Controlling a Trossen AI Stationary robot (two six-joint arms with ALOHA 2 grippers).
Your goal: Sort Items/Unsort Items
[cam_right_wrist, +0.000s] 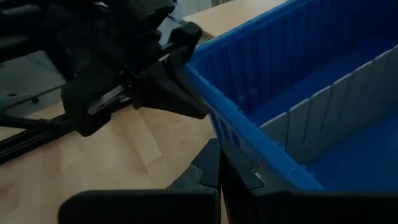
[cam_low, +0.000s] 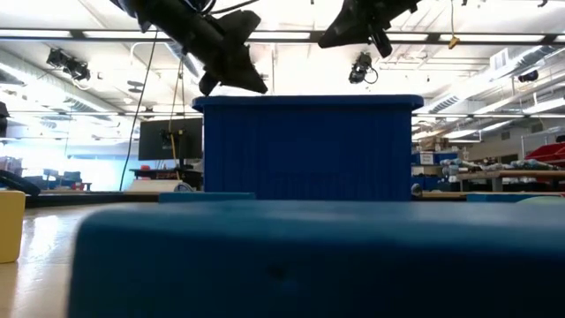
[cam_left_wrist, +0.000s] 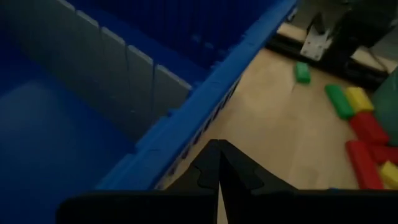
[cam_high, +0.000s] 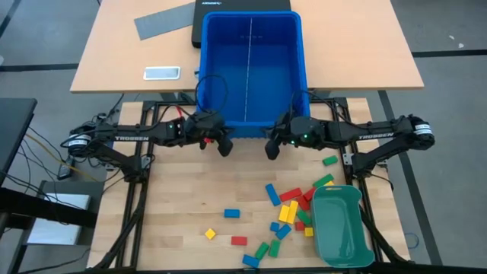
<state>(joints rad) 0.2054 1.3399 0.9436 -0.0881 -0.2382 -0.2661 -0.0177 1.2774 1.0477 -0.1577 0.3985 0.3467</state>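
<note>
Both grippers are moving near the near rim of the blue bin, jaws pinched closed, nothing held: left gripper and right gripper hang side by side above bare wood, just off the bin wall. The bin looks empty on both sides of its grey divider. The blocks lie well apart from both jaw sets, scattered toward the operator side, most clustered against the green tray. My read: no pick started yet. For a clean pick, take an isolated one first, e.g. the blue block. Open before descending, straddle the short sides, avoid the crowded pile near the tray.
</note>
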